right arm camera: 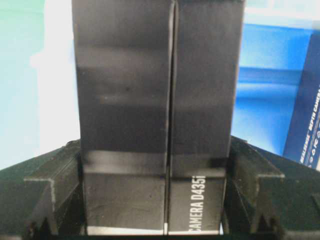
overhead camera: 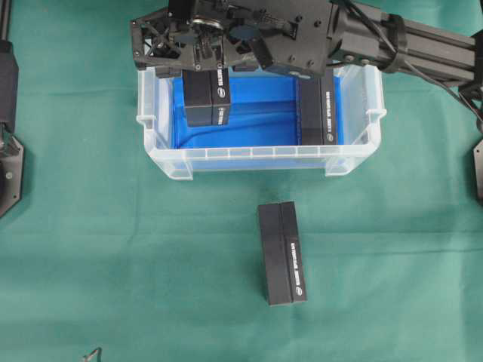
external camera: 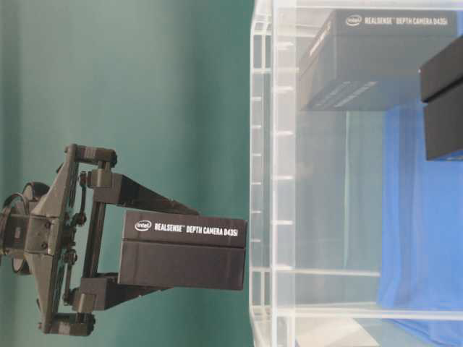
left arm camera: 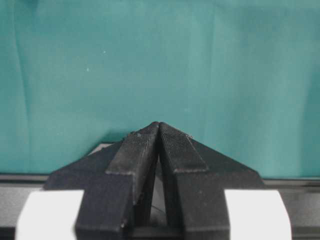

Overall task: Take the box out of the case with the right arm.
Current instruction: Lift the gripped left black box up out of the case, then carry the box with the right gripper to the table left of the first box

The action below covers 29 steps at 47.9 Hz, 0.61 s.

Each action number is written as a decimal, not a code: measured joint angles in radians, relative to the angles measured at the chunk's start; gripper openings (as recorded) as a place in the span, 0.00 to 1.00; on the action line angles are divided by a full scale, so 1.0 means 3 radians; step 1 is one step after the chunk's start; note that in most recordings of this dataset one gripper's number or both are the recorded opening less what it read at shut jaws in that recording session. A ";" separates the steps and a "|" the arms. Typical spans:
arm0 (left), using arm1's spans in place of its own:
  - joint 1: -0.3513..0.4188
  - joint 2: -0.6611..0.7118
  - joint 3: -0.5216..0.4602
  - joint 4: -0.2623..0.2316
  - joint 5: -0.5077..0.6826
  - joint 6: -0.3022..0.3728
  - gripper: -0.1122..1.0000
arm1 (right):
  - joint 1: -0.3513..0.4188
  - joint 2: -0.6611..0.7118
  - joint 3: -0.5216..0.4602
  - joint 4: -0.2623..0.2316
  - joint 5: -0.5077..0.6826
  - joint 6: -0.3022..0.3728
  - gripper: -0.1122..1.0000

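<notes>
The clear case (overhead camera: 256, 160) with its blue floor stands at the back middle of the green table. My right gripper (overhead camera: 205, 75) reaches in from the right and is shut on a black box (overhead camera: 207, 98) over the case's left part. In the table-level view the gripper (external camera: 173, 249) clamps the box (external camera: 181, 253) from both sides, and the box's free end is level with the case rim (external camera: 264, 181). The right wrist view has the box (right arm camera: 155, 75) filling the space between the fingers (right arm camera: 250, 175). My left gripper (left arm camera: 159, 127) is shut on nothing over bare cloth.
A second black box (overhead camera: 317, 109) stands inside the case against its right wall. Another black box (overhead camera: 283, 253) lies on the cloth in front of the case. The left arm's base (overhead camera: 9, 151) sits at the left edge.
</notes>
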 measured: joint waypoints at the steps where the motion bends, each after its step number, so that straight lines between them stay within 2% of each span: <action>1: 0.0000 -0.0005 0.0000 0.0000 0.0000 0.0000 0.10 | 0.0005 0.0000 0.0000 0.0000 0.0005 0.0005 0.69; 12: 0.0000 0.0000 0.0000 0.0000 0.0000 0.0000 0.10 | 0.0092 -0.0031 0.0000 0.0000 0.0056 0.0036 0.69; 29: 0.0000 0.0005 0.0000 0.0000 0.0000 0.0000 0.10 | 0.0414 -0.0077 -0.0005 -0.0031 0.0077 0.0343 0.69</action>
